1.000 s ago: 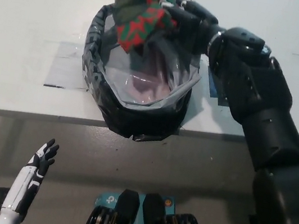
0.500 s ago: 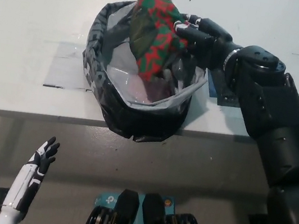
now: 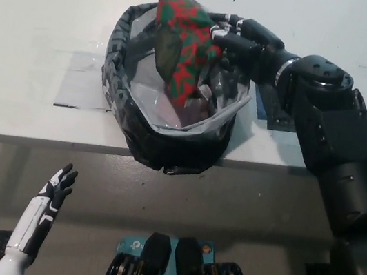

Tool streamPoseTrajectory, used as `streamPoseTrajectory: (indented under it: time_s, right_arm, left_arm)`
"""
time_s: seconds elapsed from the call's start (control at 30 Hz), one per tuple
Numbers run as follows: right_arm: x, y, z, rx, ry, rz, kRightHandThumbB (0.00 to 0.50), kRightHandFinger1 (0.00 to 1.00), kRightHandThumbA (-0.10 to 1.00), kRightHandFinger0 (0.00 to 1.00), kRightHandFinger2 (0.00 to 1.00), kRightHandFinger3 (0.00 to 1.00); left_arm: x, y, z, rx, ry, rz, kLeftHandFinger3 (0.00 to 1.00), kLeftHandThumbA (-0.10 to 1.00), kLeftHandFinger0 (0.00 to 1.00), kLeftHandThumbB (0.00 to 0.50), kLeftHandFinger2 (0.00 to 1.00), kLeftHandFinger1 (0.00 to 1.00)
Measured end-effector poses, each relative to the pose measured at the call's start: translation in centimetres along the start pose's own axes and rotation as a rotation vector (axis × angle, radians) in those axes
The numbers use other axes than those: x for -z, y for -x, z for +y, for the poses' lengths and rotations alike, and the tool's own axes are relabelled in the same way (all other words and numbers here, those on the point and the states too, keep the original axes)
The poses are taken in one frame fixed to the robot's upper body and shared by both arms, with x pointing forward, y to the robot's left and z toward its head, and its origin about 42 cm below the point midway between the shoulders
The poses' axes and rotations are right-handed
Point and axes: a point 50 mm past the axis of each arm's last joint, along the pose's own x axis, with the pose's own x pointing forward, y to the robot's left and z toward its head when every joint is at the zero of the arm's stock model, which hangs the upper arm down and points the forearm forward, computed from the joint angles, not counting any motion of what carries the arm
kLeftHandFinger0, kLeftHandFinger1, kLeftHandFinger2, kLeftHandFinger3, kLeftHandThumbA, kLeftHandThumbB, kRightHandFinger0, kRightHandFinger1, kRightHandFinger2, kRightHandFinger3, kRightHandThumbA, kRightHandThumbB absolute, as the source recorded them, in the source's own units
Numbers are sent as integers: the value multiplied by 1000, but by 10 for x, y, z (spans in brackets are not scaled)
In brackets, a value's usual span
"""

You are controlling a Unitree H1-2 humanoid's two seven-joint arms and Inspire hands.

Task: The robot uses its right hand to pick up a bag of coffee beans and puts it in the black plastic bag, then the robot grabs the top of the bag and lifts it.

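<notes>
The coffee bean bag (image 3: 183, 43), patterned red and green, hangs tilted inside the mouth of the black plastic bag (image 3: 161, 144), its lower end down in the opening. My black right hand (image 3: 244, 41) is shut on the coffee bag's right side, above the plastic bag's far right rim. The plastic bag stands open on the white table (image 3: 38, 38) near the front edge, with its grey lining showing. My white left hand (image 3: 55, 190) rests low at the lower left, below the table edge, fingers spread and holding nothing.
A strip of clear tape (image 3: 81, 79) lies on the table left of the plastic bag. A blue object (image 3: 261, 108) shows partly behind my right forearm. The table's front edge (image 3: 43, 140) runs across the middle of the view.
My right hand has carried the coffee bag from above the plastic bag's far rim down into its opening. The left hand has barely shifted.
</notes>
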Motion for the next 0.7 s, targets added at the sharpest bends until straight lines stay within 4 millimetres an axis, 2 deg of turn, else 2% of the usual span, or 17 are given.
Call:
streamPoseTrajectory:
  time_s: [0.03,0.07,0.1,0.17,0.27,0.33,0.37,0.63,0.7]
  right_arm:
    - [0,1,0,1,7,0,194,553,-18,182,848,785]
    - [0,1,0,2,13,0,294,1000,416,839,1000,1000]
    - [-1,2,0,4,24,1,331,1000,482,1000,1000,1000]
    - [-4,5,-1,-15,75,5,405,1000,549,1000,1000,1000]
    - [-11,10,-3,-61,160,6,467,1000,607,1000,1000,1000]
    - [-12,13,-4,-88,197,12,457,1000,670,1000,1000,1000]
    - [-12,13,-4,-88,197,12,435,1000,720,1000,1000,1000]
    - [-13,17,-7,-141,274,31,431,1000,787,1000,1000,1000]
    - [-13,17,-8,-144,281,30,447,1000,815,1000,1000,1000]
  left_arm:
    - [-1,-1,0,2,0,-1,1000,1000,1000,232,1000,1000]
    - [-1,-2,0,3,0,-2,1000,1000,1000,234,1000,1000]
    - [-1,-3,0,4,0,-3,1000,1000,1000,233,1000,1000]
    - [-3,-5,0,7,-1,-5,1000,1000,1000,233,1000,1000]
    - [-3,-7,0,9,-2,-3,1000,1000,1000,230,1000,1000]
    - [-3,-7,1,11,-4,-1,1000,1000,1000,228,1000,1000]
    - [-3,-7,1,11,-4,-1,1000,1000,1000,234,1000,1000]
    - [-3,-7,4,18,-17,2,1000,1000,1000,240,1000,1000]
    - [-3,-7,4,18,-19,3,1000,1000,1000,239,1000,1000]
